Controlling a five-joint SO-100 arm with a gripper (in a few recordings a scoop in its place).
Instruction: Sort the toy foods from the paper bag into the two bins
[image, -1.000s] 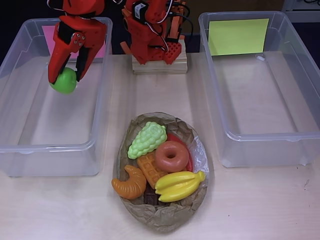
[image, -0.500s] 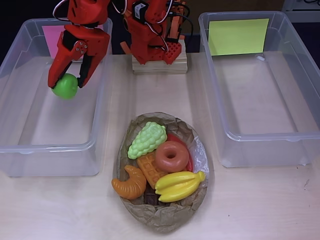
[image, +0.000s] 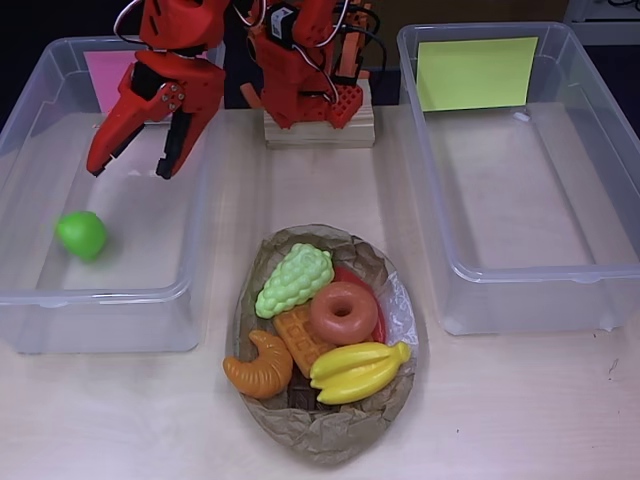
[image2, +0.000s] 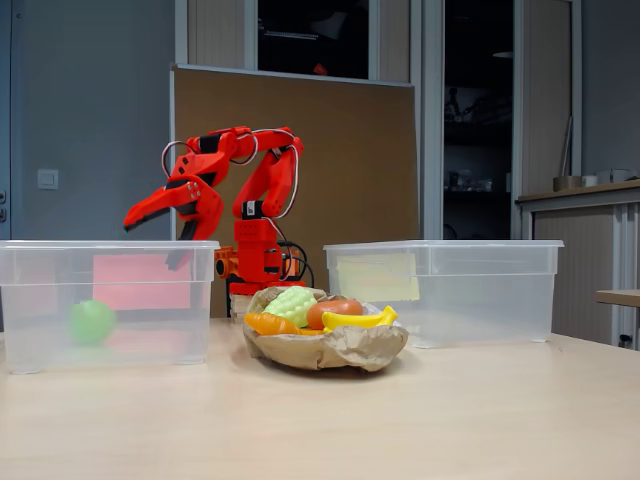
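One toy, the green apple, lies in the bin with the pink card below our gripper, fingers spread and empty, so we judge the next move is reaching to the paper bag for the grapes.

The support surface is a light wood-grain table, seen in the overhead view and in the fixed view. Resting directly on it are a clear bin with a pink card at the left of the overhead view, a clear bin with a yellow-green card at the right, and a crumpled brown paper bag between them, nearer the front edge. A small wooden block carrying the arm's base sits on the table at the rear, between the two bins.
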